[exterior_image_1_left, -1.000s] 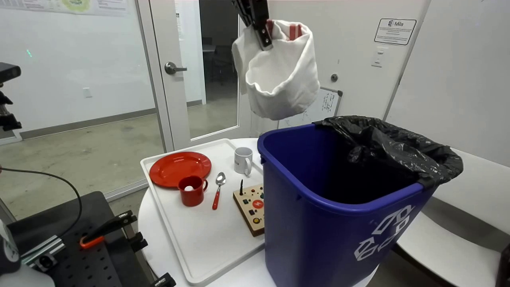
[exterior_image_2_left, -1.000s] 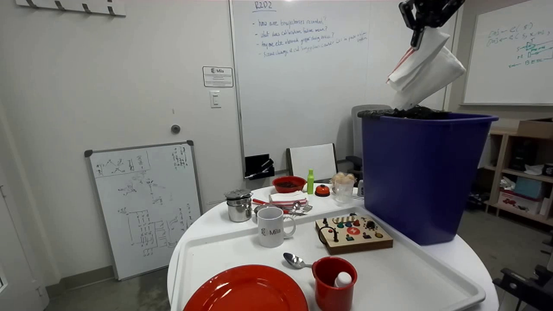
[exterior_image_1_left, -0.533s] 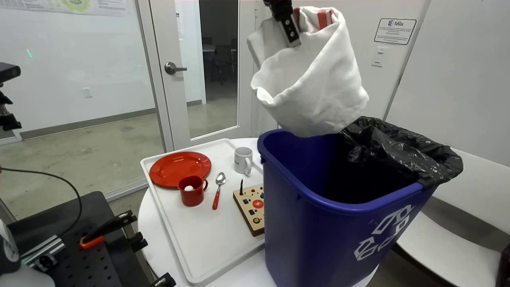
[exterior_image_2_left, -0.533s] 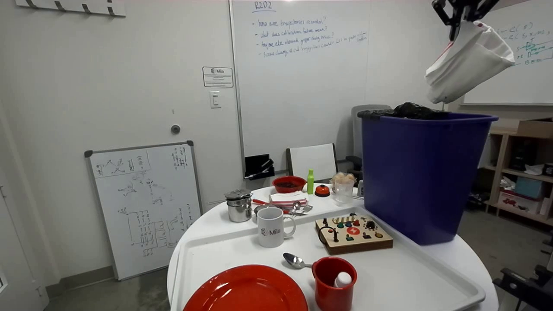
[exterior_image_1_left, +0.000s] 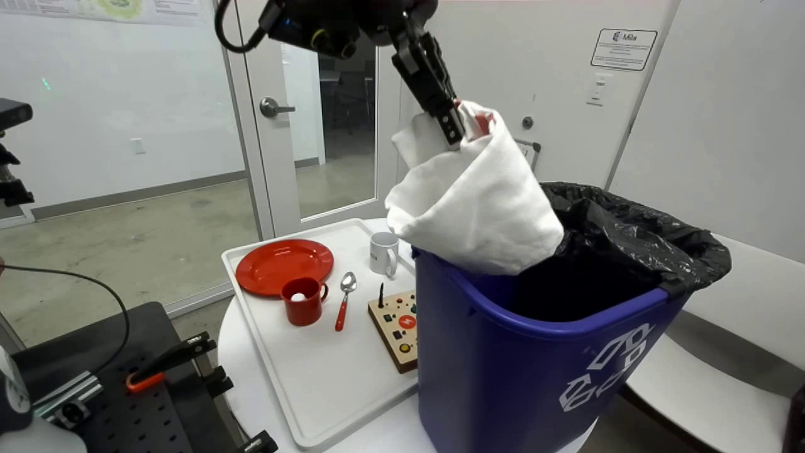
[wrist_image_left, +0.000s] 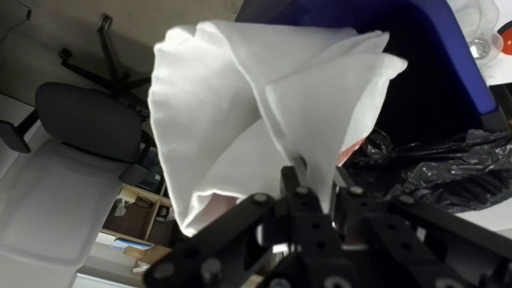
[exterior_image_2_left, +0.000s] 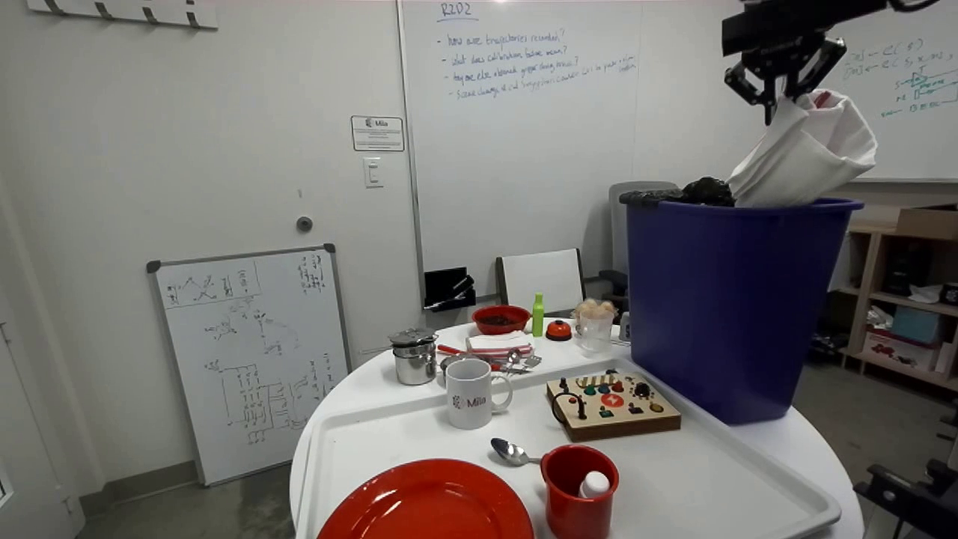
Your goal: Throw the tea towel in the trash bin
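A white tea towel with red stripes (exterior_image_1_left: 481, 214) hangs folded and bunched from my gripper (exterior_image_1_left: 454, 129) over the blue trash bin (exterior_image_1_left: 465, 352). In an exterior view the towel (exterior_image_2_left: 808, 153) has its lower edge cut off behind the rim of the bin (exterior_image_2_left: 733, 299). There the gripper (exterior_image_2_left: 778, 105) stands above the rim. In the wrist view the gripper (wrist_image_left: 318, 172) is shut on the towel (wrist_image_left: 236, 92), with cloth between its fingers. The dark opening of the bin (wrist_image_left: 460, 52) shows beside and partly under the towel. The bin's floor is hidden.
A black bag (exterior_image_1_left: 629, 233) is bunched over one side of the bin. A white tray (exterior_image_1_left: 327, 377) beside the bin holds a red plate (exterior_image_1_left: 283, 267), red mug (exterior_image_1_left: 304, 305), spoon (exterior_image_1_left: 344, 302), white mug (exterior_image_1_left: 383, 253) and button board (exterior_image_1_left: 399, 327). Another folded towel (exterior_image_2_left: 500, 344) lies behind.
The gripper and held towel moved across over the bin, then came down, so the towel's lower end is now at the rim. More of the arm shows. The bin has not moved.
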`<state>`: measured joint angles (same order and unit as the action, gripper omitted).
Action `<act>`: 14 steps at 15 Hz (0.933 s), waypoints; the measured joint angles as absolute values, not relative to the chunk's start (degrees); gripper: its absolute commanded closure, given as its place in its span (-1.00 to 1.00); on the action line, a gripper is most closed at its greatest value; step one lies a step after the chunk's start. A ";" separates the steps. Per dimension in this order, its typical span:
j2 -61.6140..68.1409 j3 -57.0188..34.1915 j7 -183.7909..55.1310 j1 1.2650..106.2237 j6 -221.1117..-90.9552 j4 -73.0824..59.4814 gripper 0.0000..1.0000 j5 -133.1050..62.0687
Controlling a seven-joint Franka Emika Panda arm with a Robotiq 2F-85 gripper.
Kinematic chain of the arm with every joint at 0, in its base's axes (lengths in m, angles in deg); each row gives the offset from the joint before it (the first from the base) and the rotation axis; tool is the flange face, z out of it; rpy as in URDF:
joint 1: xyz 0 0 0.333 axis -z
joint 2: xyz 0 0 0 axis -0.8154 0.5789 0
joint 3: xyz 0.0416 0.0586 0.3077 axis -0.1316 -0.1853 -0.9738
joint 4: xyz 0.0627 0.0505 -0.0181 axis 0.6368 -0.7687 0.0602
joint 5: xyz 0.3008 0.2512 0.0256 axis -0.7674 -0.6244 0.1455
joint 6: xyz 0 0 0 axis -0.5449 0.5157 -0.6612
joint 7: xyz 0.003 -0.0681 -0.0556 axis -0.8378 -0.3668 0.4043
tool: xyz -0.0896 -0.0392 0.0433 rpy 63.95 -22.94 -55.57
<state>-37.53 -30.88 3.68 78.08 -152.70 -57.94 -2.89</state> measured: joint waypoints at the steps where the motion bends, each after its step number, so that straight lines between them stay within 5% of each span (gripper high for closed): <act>1: -35.56 -30.73 5.72 77.44 -152.91 -57.84 0.78 -1.77; 14: -18.93 -18.99 14.39 66.35 -160.75 -53.52 0.78 0.86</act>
<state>-18.93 -18.99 14.39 66.35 -160.75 -53.52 0.86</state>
